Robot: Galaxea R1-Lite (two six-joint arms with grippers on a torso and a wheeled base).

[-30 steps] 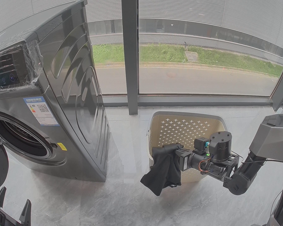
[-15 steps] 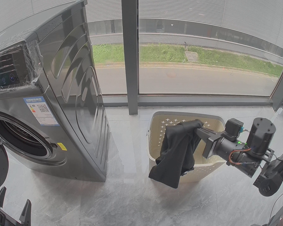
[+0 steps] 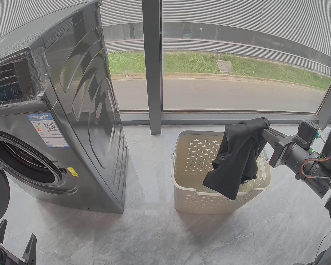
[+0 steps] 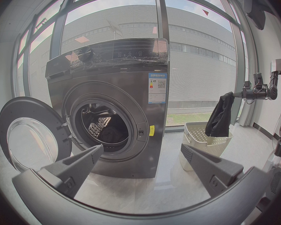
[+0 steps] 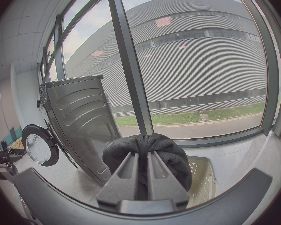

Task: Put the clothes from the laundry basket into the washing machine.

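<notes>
The right hand (image 3: pixel 265 129) is clamped on a black garment (image 3: pixel 237 159), its two fingers (image 5: pixel 129 172) drawn close together with a bunch of the cloth squeezed between them. It is held up in the air over the far right corner of the laundry basket (image 3: pixel 180 188), and the garment hangs from it in loose folds, its lower end dangling at about the height of the basket's right rim; I cannot tell whether the cloth touches the rim. The cream basket, its walls pierced with small stars, stands on the pale grey floor (image 3: pixel 154 236) close to the window (image 3: pixel 228 56), to the right of the washing machine (image 3: pixel 88 111) and well apart from it. The machine's round door (image 4: pixel 31 135) is swung wide open to the side, leaving the drum opening (image 4: pixel 104 128) bare, and something dark lies inside the drum, most likely cloth. The left hand (image 4: pixel 141 147) is in front of the machine, well above the floor, with its fingers (image 4: pixel 81 164) spread wide and nothing between them; it points toward the open drum, apart from both machine and basket
</notes>
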